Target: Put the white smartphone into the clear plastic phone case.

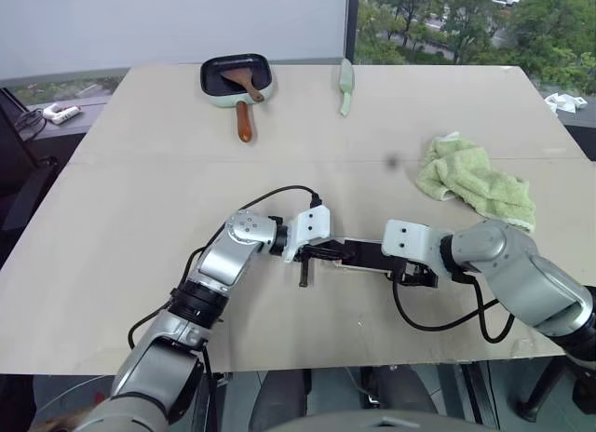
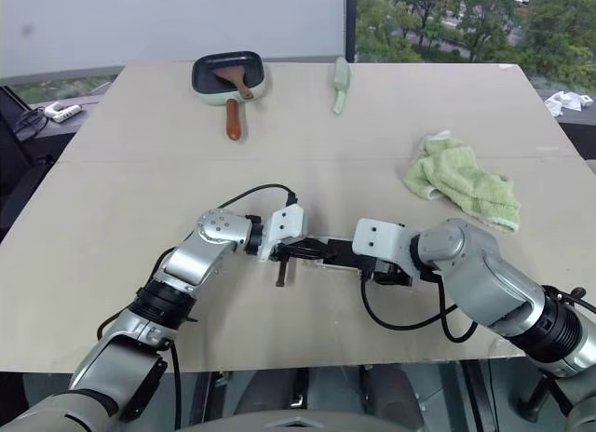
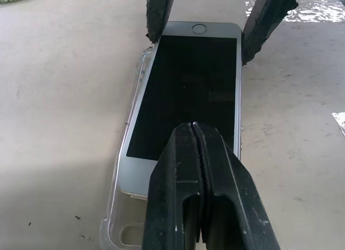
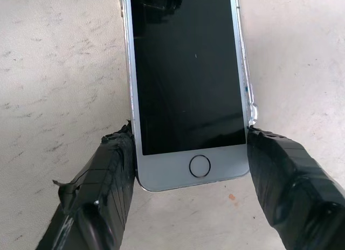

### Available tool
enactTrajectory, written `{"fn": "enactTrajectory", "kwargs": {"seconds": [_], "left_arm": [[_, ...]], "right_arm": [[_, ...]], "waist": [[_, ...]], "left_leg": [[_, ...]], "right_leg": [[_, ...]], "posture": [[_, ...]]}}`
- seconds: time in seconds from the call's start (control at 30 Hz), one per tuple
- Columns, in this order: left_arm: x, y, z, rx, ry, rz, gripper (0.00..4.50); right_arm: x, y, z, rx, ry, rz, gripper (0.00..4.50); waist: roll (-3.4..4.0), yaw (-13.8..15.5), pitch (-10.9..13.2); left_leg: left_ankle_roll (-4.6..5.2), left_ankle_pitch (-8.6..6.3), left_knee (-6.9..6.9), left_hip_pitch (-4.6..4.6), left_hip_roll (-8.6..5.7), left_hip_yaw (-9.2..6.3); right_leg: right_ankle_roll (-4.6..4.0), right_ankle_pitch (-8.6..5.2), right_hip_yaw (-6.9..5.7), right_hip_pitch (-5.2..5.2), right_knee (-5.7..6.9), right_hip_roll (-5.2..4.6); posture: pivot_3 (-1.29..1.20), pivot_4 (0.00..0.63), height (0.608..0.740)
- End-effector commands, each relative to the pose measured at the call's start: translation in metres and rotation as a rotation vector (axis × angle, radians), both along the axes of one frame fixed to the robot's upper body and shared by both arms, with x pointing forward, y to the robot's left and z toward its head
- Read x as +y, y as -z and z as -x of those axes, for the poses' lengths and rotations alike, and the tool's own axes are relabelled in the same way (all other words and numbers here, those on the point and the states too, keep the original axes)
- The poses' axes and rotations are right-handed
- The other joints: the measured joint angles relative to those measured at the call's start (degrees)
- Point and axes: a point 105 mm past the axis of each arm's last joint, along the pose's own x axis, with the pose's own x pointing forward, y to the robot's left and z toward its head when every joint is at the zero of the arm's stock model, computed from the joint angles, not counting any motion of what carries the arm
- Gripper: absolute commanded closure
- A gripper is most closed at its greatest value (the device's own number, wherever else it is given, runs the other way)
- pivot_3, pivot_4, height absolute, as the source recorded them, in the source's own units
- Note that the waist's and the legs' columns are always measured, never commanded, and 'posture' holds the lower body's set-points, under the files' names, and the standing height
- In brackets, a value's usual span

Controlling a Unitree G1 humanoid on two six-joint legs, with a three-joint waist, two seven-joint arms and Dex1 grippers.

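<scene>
The white smartphone (image 3: 183, 88) lies screen up on the table, in front of me between both arms. Its home-button end (image 4: 200, 166) points toward my right gripper. It sits partly in the clear plastic phone case (image 3: 121, 228), whose rim shows along one long side and past the phone's other end. My left gripper (image 3: 193, 126) is shut, its tips resting on the black screen near that end. My right gripper (image 4: 190, 137) straddles the home-button end, one black finger against each long side. In the left eye view both grippers, left (image 1: 317, 253) and right (image 1: 396, 269), meet over the phone.
A green pan (image 1: 236, 75) with a wooden spatula stands at the table's far side, a pale green utensil (image 1: 345, 86) to its right. A crumpled green towel (image 1: 475, 179) lies at the right. The table's front edge (image 1: 298, 367) is close behind my arms.
</scene>
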Motion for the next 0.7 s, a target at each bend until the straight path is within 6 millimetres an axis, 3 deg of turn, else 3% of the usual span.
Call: {"fn": "enactTrajectory", "kwargs": {"seconds": [0.03,0.4,0.43,0.5,0.53,0.7], "left_arm": [[0.012,0.035,0.008,0.112,-0.045,-0.107,4.5],[0.017,0.047,0.011,0.131,-0.056,-0.136,4.5],[0.017,0.047,0.011,0.131,-0.056,-0.136,4.5],[0.016,0.047,0.011,0.129,-0.056,-0.137,4.5],[0.016,0.048,0.011,0.129,-0.056,-0.138,4.5],[0.016,0.049,0.011,0.129,-0.056,-0.14,4.5]], "right_arm": [[0.004,-0.008,-0.003,-0.05,-0.015,-0.007,1.77],[0.005,-0.005,-0.003,-0.044,-0.027,-0.011,1.77],[0.006,-0.006,-0.003,-0.04,-0.025,-0.02,0.97],[0.007,-0.008,-0.002,-0.032,-0.031,-0.035,0.56],[0.008,-0.009,-0.001,-0.027,-0.035,-0.042,0.13],[0.008,-0.014,-0.002,-0.024,-0.026,-0.074,0.03]], "waist": [[0.0,0.0,-0.1],[0.01,0.0,-0.4],[0.0,0.0,-0.4],[0.0,-0.1,-0.5],[0.0,0.0,-0.5],[0.0,0.0,-0.5]], "left_leg": [[0.0,0.0,0.0,0.0,0.0,0.0],[0.0,0.0,0.0,0.12,0.0,0.01],[0.0,0.0,0.0,0.12,0.0,0.0],[0.0,0.0,0.0,0.12,0.0,0.0],[0.0,0.0,0.0,0.13,0.0,0.0],[0.01,0.0,0.0,0.12,0.0,0.0]], "right_leg": [[0.0,0.0,0.0,0.0,0.0,0.0],[0.0,-0.01,0.01,0.11,0.0,0.01],[0.0,-0.01,0.01,0.11,0.0,0.01],[0.0,-0.01,0.01,0.11,0.0,0.01],[0.0,-0.01,0.01,0.11,-0.01,0.01],[0.0,-0.01,0.01,0.12,-0.01,0.01]], "posture": [[0.0,0.15,0.74],[0.0,0.15,0.74],[0.0,0.15,0.74],[0.0,0.15,0.74],[0.0,0.15,0.74],[0.0,0.15,0.74]]}}
